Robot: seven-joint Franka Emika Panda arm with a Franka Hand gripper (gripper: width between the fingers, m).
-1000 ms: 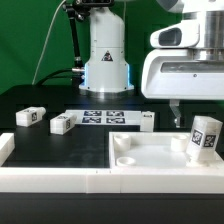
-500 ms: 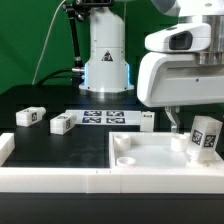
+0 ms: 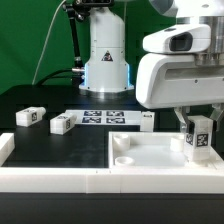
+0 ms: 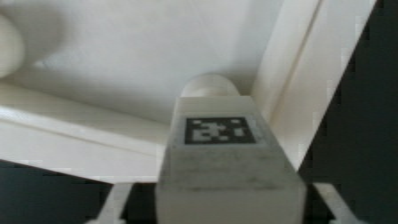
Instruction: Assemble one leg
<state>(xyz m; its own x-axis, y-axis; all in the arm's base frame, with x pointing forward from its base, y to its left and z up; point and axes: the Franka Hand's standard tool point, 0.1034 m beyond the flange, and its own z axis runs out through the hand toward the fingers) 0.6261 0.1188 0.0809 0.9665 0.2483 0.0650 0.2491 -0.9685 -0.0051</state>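
In the exterior view, the gripper [image 3: 198, 126] is straddling the leg [image 3: 201, 141], which is standing upright on the tabletop panel [image 3: 150, 152], toward the exterior view's right. In the wrist view, the leg is sitting centred between the fingers, which are closed on it. Staying closed squarely on its flat sides is probably what is needed to avoid tilting it.
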